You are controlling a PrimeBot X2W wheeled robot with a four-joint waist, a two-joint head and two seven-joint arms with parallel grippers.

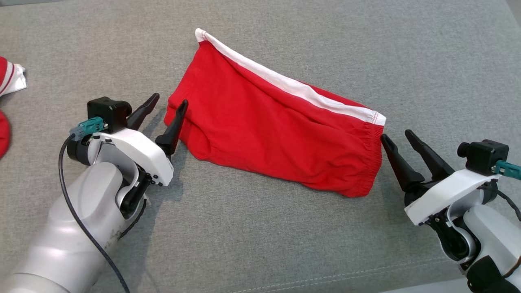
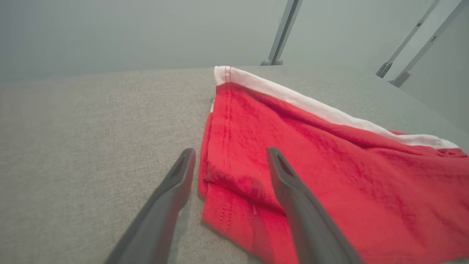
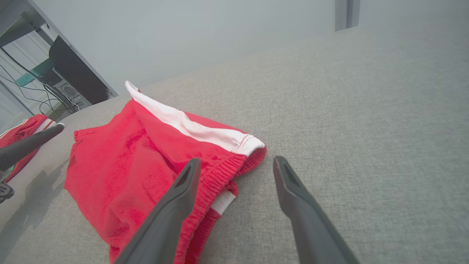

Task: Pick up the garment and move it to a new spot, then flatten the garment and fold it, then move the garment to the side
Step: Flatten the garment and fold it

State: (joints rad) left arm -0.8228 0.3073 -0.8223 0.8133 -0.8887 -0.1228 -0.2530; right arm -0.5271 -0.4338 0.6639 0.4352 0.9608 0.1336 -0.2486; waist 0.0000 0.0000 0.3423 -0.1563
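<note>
The garment (image 1: 268, 122) is a pair of red shorts with a white side stripe, folded in half on the grey cloth surface (image 1: 260, 244). My left gripper (image 1: 169, 99) stands open at its hem end, one finger over the red cloth (image 2: 329, 176) and the other beside it. My right gripper (image 1: 397, 136) is open at the elastic waistband end (image 3: 220, 176), its fingers just off the edge. In the right wrist view the garment (image 3: 128, 165) lies left of my fingertips, with the waistband by the left finger. Nothing is held.
Another red and white garment (image 1: 10, 79) lies at the far left edge of the surface; it also appears as a red heap (image 3: 22, 128) in the right wrist view. Metal frame legs (image 2: 282, 36) stand beyond the far edge.
</note>
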